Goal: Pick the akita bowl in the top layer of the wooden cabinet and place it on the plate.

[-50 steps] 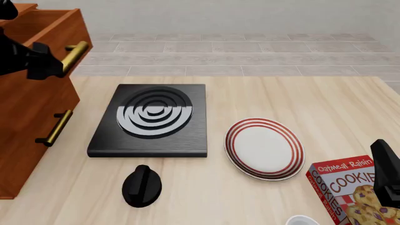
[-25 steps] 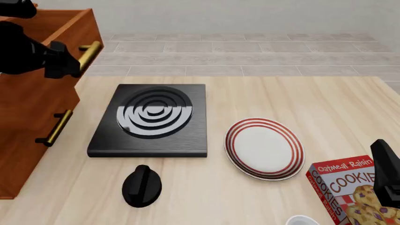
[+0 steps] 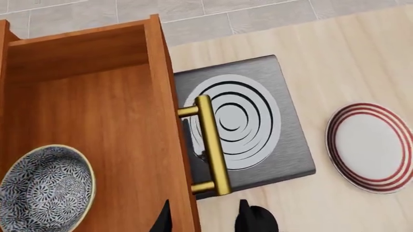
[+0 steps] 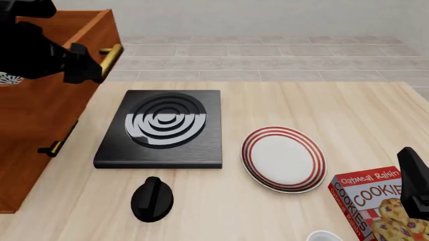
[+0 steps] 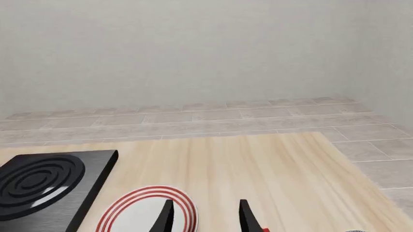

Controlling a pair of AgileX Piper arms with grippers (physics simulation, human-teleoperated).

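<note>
The wooden cabinet (image 4: 40, 125) stands at the table's left, its top layer (image 3: 84, 121) pulled out. Inside the drawer lies the akita bowl (image 3: 42, 188), blue-and-white patterned; in the front view only a sliver of the bowl (image 4: 8, 78) shows behind my left arm. My left gripper (image 4: 92, 65) is open, its fingers (image 3: 164, 220) straddling the drawer front and the lower end of the brass handle (image 3: 211, 145). The red-ringed plate (image 4: 284, 158) lies bare right of centre. My right gripper (image 5: 205, 217) hovers open and holds nothing, near the table's front right (image 4: 415, 188).
A black square stove (image 4: 161, 128) with spiral rings sits between cabinet and plate. In front of it stands a black knob-shaped object (image 4: 152, 198). A cookie box (image 4: 375, 201) and a white cup (image 4: 324, 236) are at the front right.
The top drawer has slid further out toward the stove, my left gripper moving with its handle. The bowl's edge has come into sight. The right arm has not moved.
</note>
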